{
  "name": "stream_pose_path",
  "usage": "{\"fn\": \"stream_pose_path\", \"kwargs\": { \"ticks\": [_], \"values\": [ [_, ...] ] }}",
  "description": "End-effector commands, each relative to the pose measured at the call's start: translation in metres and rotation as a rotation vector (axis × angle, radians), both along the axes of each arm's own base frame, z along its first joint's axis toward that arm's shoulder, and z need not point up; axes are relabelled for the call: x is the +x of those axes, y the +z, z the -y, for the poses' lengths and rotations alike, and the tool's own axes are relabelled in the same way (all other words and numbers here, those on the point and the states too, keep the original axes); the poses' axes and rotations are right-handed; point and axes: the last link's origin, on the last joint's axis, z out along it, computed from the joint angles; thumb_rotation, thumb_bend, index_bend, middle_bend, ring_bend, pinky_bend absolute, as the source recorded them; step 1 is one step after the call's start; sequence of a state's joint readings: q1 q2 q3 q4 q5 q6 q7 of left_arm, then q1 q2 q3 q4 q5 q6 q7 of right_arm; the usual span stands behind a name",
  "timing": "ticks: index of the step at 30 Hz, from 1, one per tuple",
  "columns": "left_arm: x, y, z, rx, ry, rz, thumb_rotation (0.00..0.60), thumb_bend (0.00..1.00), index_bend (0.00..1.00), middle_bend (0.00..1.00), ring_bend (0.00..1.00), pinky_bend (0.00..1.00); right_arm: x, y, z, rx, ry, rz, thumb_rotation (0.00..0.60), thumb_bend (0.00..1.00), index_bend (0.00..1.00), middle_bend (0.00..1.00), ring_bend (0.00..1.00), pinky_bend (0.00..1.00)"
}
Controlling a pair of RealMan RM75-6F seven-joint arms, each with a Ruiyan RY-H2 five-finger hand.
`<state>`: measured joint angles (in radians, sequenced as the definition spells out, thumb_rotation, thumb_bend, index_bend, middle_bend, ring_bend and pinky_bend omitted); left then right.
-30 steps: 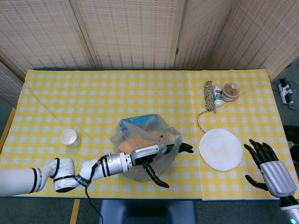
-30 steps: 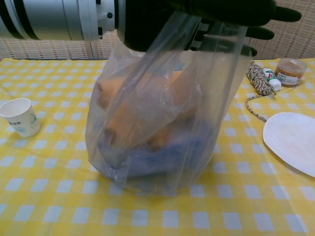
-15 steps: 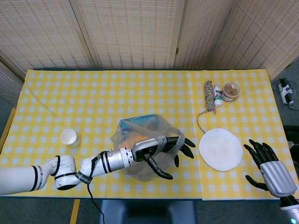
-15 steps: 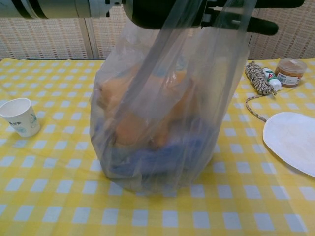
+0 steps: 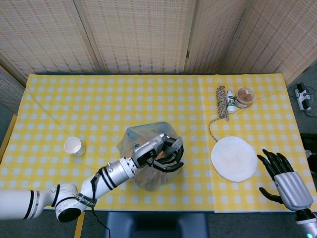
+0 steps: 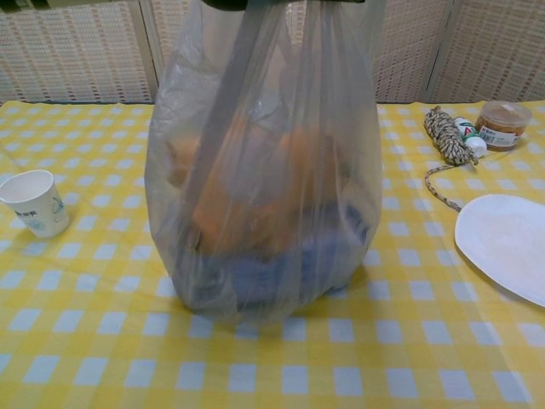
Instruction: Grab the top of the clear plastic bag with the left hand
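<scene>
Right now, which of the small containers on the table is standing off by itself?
The white paper cup, alone toward the table's left edge. The brown-lidded jar and the small white bottle sit together beside the rope bundle at the far right.

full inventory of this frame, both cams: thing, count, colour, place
clear plastic bag: 1, clear with orange and blue contents, table centre front
paper cup: 1, white, left of bag
round plate: 1, white, right of bag
rope bundle: 1, beige and dark twist, far right
small bottle: 1, white with green label, beside rope
jar: 1, clear with brown contents, far right
tablecloth: 1, yellow and white check
left hand: 1, black, gripping bag top
right hand: 1, black and silver, fingers spread, right table edge
</scene>
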<state>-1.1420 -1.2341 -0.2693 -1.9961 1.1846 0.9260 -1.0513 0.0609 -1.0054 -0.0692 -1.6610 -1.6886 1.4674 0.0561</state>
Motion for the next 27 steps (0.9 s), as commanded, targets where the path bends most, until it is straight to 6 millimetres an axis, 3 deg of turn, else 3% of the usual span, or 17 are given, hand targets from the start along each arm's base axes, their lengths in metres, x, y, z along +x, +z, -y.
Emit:
{"fn": "stream_pose_path", "kwargs": {
  "ticks": [1, 6, 11, 16, 23, 27],
  "values": [
    [0.001, 0.006, 0.005, 0.035, 0.036, 0.015, 0.6, 0.56, 0.91, 1.0, 0.94, 1.0, 0.0, 0.0, -0.001, 0.002, 0.001, 0.001, 0.6, 0.27, 0.0, 0.0, 0.0, 0.0],
    [0.0, 0.011, 0.008, 0.04, 0.065, 0.021, 0.6, 0.66, 0.94, 1.0, 0.94, 1.0, 0.0, 0.0, -0.001, 0.002, 0.001, 0.001, 0.6, 0.27, 0.0, 0.0, 0.0, 0.0],
    [0.002, 0.025, 0.006, 0.025, 0.105, 0.049, 0.6, 0.66, 0.94, 1.0, 0.94, 1.0, 0.0, 0.0, -0.001, 0.006, 0.001, 0.001, 0.6, 0.27, 0.0, 0.0, 0.0, 0.0],
    [0.007, 0.055, -0.002, 0.054, 0.12, 0.053, 0.6, 0.66, 0.94, 1.0, 0.94, 1.0, 0.001, 0.002, -0.003, 0.001, 0.006, 0.006, 0.6, 0.27, 0.0, 0.0, 0.0, 0.0],
    [0.041, 0.113, -0.015, 0.023, 0.101, 0.106, 0.6, 0.66, 0.94, 1.0, 0.94, 1.0, 0.0, 0.001, -0.002, -0.003, -0.001, 0.0, 0.6, 0.27, 0.0, 0.0, 0.0, 0.0],
    [0.048, 0.131, -0.019, 0.051, 0.106, 0.132, 0.6, 0.66, 0.94, 1.0, 0.94, 1.0, -0.001, 0.0, -0.001, -0.002, -0.007, -0.006, 0.6, 0.27, 0.0, 0.0, 0.0, 0.0]
  ]
}}
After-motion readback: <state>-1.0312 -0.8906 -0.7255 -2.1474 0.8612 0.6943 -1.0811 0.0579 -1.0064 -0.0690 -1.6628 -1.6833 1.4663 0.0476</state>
